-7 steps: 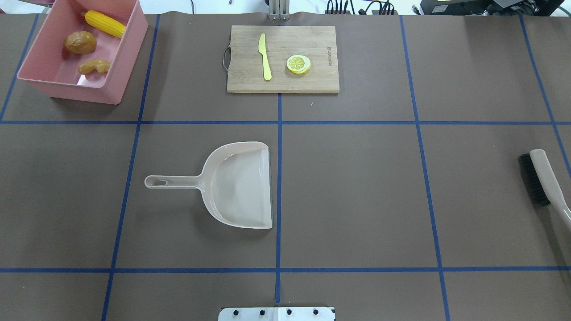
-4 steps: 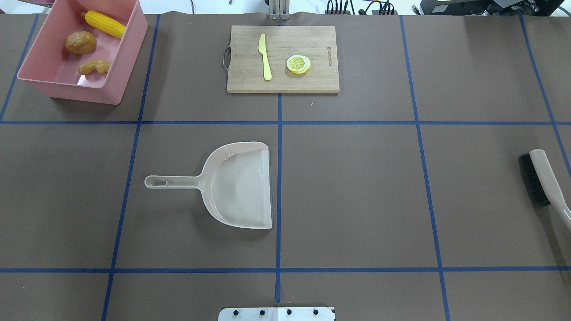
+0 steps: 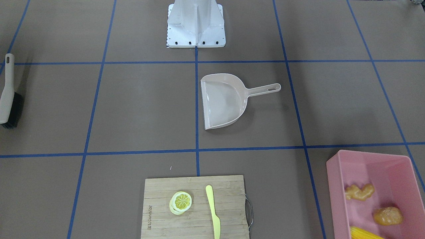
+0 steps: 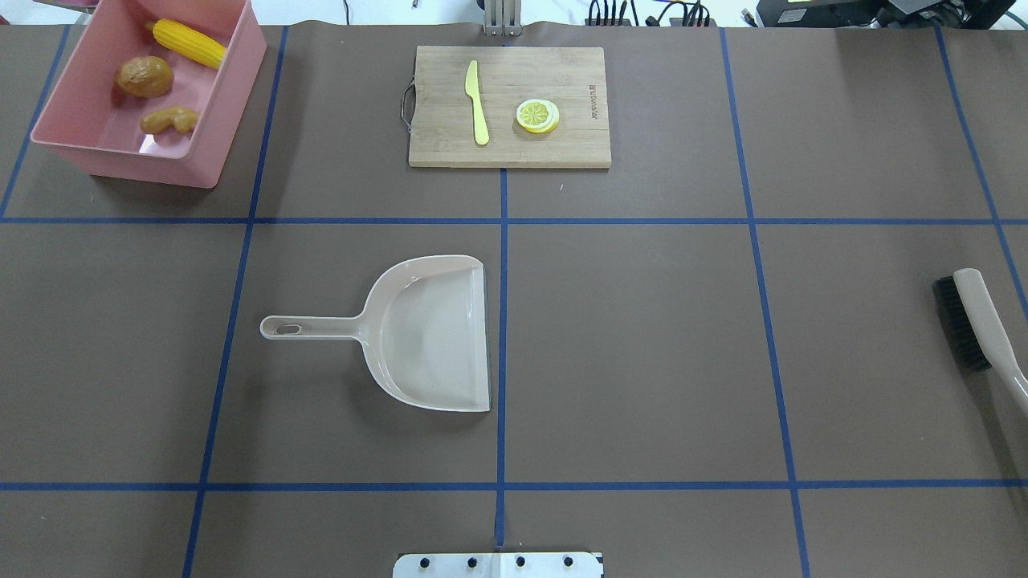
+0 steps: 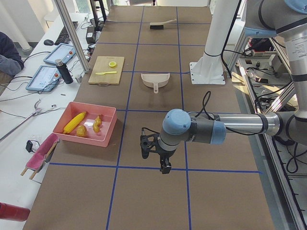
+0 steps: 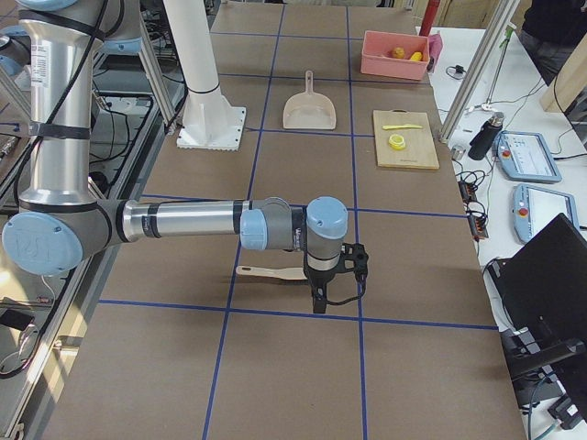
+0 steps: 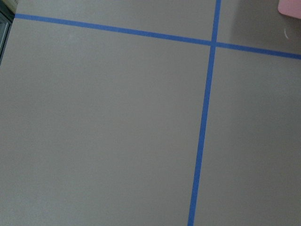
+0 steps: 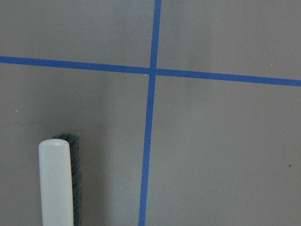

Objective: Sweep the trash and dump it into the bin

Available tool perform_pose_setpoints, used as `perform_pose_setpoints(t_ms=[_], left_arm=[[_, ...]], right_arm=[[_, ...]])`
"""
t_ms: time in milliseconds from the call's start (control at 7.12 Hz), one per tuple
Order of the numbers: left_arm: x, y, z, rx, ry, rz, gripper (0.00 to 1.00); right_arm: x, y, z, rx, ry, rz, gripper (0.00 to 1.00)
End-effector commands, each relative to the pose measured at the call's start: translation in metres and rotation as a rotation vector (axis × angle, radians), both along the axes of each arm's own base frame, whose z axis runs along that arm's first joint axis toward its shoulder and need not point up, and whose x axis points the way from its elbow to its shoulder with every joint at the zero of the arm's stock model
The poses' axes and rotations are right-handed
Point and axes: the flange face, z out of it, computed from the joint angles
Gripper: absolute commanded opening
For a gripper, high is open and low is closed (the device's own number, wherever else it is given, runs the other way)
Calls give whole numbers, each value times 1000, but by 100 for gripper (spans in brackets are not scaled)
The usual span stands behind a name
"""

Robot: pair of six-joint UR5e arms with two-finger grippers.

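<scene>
The pink bin stands at the table's far left corner and holds the yellow corn cob, the brown potato-like lump and the tan ginger-like piece. It also shows in the front-facing view. The beige dustpan lies empty mid-table, handle to the left. The brush lies at the right edge. My left gripper hangs over bare table near the bin, and it is open. My right gripper hangs just past the brush, and it is open.
A wooden cutting board at the far middle carries a pale yellow-green knife and a lemon slice. The robot's base plate is at the near edge. Blue tape lines grid the brown table.
</scene>
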Motion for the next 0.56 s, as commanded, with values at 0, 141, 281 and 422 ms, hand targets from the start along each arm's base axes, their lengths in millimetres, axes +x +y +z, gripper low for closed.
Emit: perform_pose_setpoints(t_ms=[0,141,281,422], left_arm=[[1,-11,-17,-17,5,4,99],[3,-3,-39,-61,9,7,99],[3,-11,-45,-68,12,8,99],[1,-39,-24,-94,14,9,99]], right_arm=[[1,-10,2,-32,0,40,100],[1,-12,2,-35,0,42,100],[1,-12,2,-35,-2,42,100],[1,-12,2,-35,-2,42,100]])
